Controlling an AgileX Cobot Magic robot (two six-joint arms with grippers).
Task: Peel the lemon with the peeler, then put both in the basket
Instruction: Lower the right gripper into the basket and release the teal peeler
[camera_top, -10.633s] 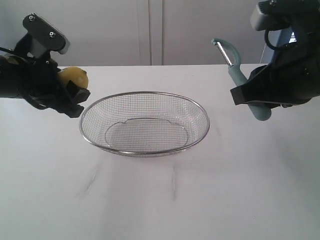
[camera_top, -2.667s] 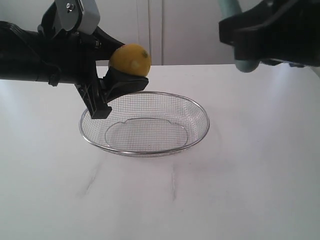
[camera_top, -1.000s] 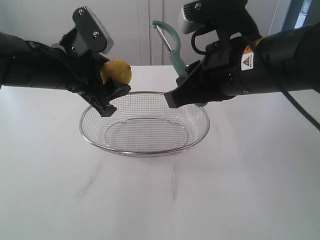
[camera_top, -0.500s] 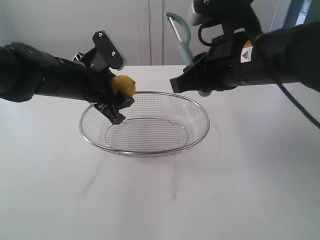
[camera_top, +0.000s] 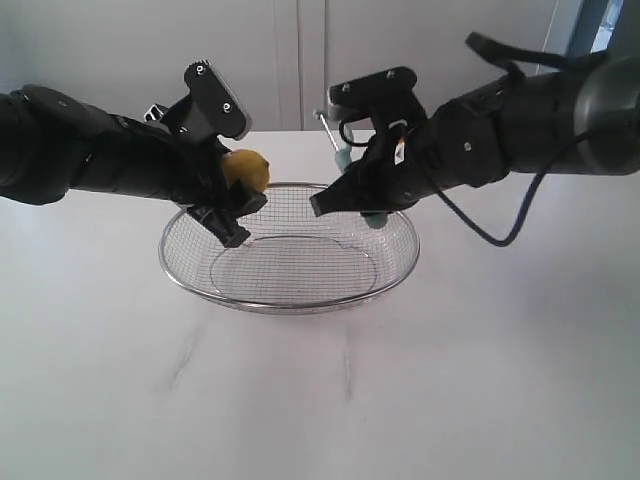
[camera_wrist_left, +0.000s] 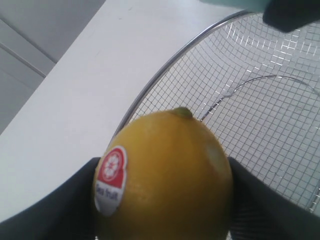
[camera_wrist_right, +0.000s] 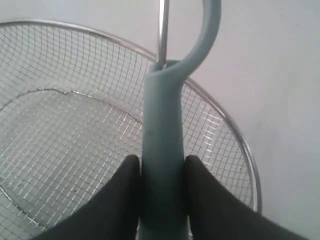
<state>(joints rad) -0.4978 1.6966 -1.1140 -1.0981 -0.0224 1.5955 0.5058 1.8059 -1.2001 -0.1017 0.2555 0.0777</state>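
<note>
Yellow lemon: a small, round, bright yellow lemon (camera_wrist_left: 165, 175) with a white-and-red sticker. It is held in the air just over the basket's rim on the left arm's side. We see no peeled patch on the skin that shows.
Left gripper: the black left gripper (camera_top: 243, 188) pinches the lemon from two sides.
Peeler: a pale teal-green plastic peeler (camera_wrist_right: 162, 145) with a hooked head and thin metal blade. It is held blade end up over the basket, near the lemon but apart from it.
Right gripper: the black right gripper (camera_top: 348, 197) is clamped on the peeler's thick handle.
Basket: a large, shallow oval basket of silver wire mesh (camera_top: 290, 305) with nothing in it, standing on a white table (camera_top: 470, 380).
Step in hand: we judge that the peeler is being lowered into the basket to be put down.
Next move: we think the blade must meet the skin at a shallow angle under a firm left grip, since the round fruit could turn or slip.
</note>
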